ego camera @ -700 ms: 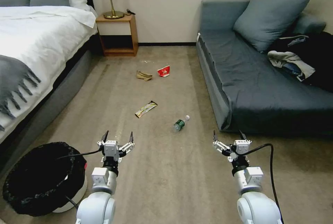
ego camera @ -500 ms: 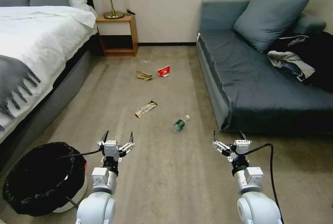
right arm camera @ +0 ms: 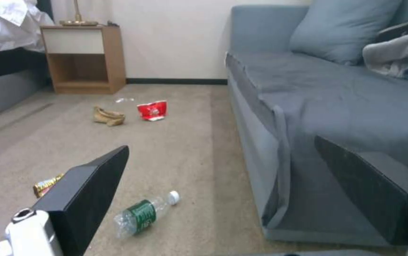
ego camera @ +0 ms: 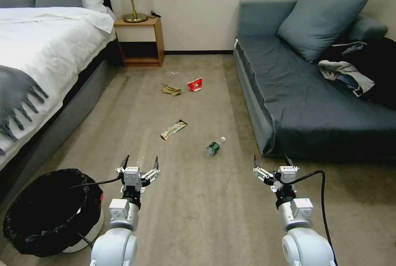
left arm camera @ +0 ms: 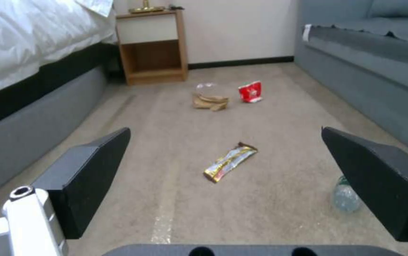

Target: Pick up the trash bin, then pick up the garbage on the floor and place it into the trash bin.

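Both arms held low over the carpet, litter lying untouched beyond them.

Nearest, the trash bin (ego camera: 49,212) stands on the floor just left of the left end effector (ego camera: 139,162), whose fingers are spread and empty; the right end effector (ego camera: 269,161), also spread and empty, hovers near the sofa (ego camera: 313,105). Beyond them, from the sofa's front corner outward toward the bed: the bottle (ego camera: 215,146), the snack wrapper (ego camera: 173,129), then farther off the red-and-white packet (ego camera: 194,84) just beside the tan paper wad (ego camera: 171,90).
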Available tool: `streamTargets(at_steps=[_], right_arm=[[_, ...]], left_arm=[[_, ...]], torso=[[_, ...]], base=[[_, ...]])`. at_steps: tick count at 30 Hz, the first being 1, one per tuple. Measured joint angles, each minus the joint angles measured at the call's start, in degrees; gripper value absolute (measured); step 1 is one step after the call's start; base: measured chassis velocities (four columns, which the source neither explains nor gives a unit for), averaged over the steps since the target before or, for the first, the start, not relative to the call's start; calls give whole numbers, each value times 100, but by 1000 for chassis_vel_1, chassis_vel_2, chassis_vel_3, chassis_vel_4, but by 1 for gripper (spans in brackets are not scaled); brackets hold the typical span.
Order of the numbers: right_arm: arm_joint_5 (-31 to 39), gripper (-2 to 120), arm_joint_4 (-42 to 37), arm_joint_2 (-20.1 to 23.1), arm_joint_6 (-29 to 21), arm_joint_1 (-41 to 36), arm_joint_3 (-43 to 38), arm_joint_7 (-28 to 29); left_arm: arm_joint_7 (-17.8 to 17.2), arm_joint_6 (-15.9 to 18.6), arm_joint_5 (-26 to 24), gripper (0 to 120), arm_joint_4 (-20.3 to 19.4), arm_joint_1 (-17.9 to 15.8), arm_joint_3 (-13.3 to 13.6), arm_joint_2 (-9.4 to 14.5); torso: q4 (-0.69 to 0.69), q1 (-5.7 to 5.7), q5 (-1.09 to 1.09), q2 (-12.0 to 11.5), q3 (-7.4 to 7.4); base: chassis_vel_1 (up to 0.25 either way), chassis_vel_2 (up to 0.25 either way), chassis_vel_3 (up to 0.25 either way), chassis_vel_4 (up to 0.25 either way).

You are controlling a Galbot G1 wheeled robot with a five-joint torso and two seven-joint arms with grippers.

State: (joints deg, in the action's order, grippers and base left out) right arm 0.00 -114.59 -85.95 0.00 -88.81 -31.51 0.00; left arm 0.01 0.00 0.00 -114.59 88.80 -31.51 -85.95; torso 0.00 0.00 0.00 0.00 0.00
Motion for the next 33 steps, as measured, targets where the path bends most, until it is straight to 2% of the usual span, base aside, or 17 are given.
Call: streamTargets(at_steps=[28,31,32,33], right_arm=[[-8,100,2,1,49,-4,24,21],[-124,100,144,23,480,-67,299,259],[-198,100,233,36,762,-108,485,408],[-198,100,233,36,762,-108,485,408]], left_arm=[[1,-6,-21,100,0,0,-11,0],[-28,-72,-157,100,0,5,-97,5],[-54,-143,-285,100,0,18,-148,8],[-54,-143,-285,100,0,18,-148,8]], torso=[[0,0,0,0,0],[0,0,1,0,0],[0,0,-2,0,0],[0,0,-2,0,0]], base=[[0,0,0,0],[0,0,0,0],[0,0,0,0],[0,0,0,0]])
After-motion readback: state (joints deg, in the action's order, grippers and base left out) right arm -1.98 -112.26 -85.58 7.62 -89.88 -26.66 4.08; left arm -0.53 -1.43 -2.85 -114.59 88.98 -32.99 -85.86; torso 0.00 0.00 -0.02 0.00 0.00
